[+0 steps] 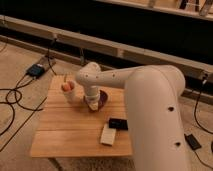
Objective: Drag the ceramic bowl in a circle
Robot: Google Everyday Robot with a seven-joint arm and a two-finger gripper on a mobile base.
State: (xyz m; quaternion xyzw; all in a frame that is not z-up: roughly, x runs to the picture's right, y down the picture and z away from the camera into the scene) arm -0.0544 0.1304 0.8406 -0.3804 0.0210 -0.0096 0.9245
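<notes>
The ceramic bowl point(101, 98), dark maroon and glossy, rests on the wooden table point(65, 135) toward its far side, partly hidden behind my arm. My gripper point(92, 104) reaches down at the bowl's left rim, shut and in contact with the bowl; whether a finger sits inside it I cannot tell. Just left of the gripper stands the white cup point(69, 91) holding an orange thing.
On the table's near right lie a black rectangular object point(118, 123) and a white flat object point(107, 135). My large white arm point(150, 105) covers the table's right side. Cables and a black box point(37, 70) lie on the floor to the left.
</notes>
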